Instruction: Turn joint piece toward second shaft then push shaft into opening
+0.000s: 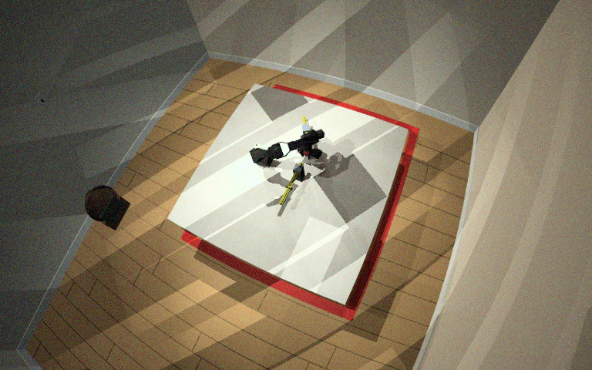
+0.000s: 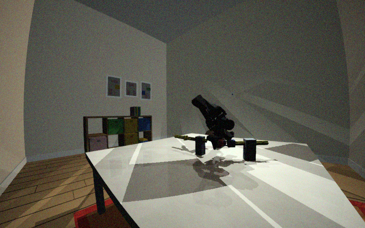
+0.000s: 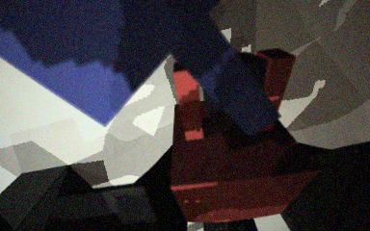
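Observation:
The red square joint piece [image 3: 226,188] [image 1: 307,153] [image 2: 221,142] hangs on a blue hinge part [image 3: 243,98] [image 2: 230,143] at the end of the fixed shaft [image 2: 259,142], which sits in the far block [image 1: 307,127] [image 2: 249,149]. My gripper [image 3: 210,137] [image 1: 311,150] [image 2: 219,143] is shut on the joint piece, with its dark fingers on either side of it in the wrist view. The second shaft [image 1: 287,193] [image 2: 185,137] is yellow and lies in the near block [image 1: 298,168] [image 2: 200,145], its end short of the joint piece.
The white table [image 1: 244,243] [image 2: 269,193] stands on a red rug [image 1: 279,281]. The arm's base [image 1: 261,155] sits left of the blocks. A shelf with coloured boxes [image 2: 118,128] stands by the far wall and a dark bin [image 1: 101,203] stands on the floor.

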Robot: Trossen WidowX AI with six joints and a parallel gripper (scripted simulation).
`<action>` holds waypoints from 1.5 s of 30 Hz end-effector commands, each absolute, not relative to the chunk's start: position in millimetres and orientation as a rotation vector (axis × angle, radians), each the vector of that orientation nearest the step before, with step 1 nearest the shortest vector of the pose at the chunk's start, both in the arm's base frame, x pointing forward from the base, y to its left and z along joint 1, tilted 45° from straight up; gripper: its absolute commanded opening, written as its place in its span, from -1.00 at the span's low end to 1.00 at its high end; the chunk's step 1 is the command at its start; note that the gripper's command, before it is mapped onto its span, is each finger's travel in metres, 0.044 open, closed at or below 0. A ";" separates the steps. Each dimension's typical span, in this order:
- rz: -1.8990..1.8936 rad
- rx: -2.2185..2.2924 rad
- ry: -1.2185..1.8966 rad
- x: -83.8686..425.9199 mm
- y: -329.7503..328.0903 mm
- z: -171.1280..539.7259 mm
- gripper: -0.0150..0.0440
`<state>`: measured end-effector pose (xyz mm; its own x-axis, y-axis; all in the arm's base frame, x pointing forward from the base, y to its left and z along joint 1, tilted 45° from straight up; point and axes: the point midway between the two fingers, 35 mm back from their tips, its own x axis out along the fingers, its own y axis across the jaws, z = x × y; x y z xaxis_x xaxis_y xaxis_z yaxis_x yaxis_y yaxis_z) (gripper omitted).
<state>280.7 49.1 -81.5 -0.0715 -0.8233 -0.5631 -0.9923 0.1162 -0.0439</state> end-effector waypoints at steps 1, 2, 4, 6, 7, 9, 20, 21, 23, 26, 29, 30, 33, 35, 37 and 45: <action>0.495 -1.756 1.948 280.5 49.0 -81.5 -0.14; 0.495 -1.756 1.948 280.5 49.0 -81.5 -0.05; 0.495 -1.756 1.948 280.5 49.0 -81.5 0.01; 0.495 -1.756 1.948 280.5 49.0 -81.5 0.10; 0.495 -1.756 1.948 280.5 49.0 -81.5 0.18; 0.495 -1.756 1.948 280.5 49.0 -81.5 0.36; 0.495 -1.756 1.948 280.5 49.0 -81.5 1.00; 0.495 -1.756 1.948 280.5 49.0 -81.5 1.00; 0.495 -1.756 1.948 280.5 49.0 -81.5 1.00; 0.495 -1.756 1.948 280.5 49.0 -81.5 1.00; 0.508 -1.742 1.937 280.2 49.5 -80.7 1.00; 0.525 -1.725 1.922 279.9 50.1 -79.7 1.00; 0.585 -1.663 1.860 279.0 52.9 -75.9 1.00; 0.625 -1.627 1.813 278.7 55.1 -73.3 1.00; 0.663 -1.593 1.762 278.7 57.5 -70.5 1.00; 0.775 -1.509 1.571 280.1 66.3 -59.9 1.00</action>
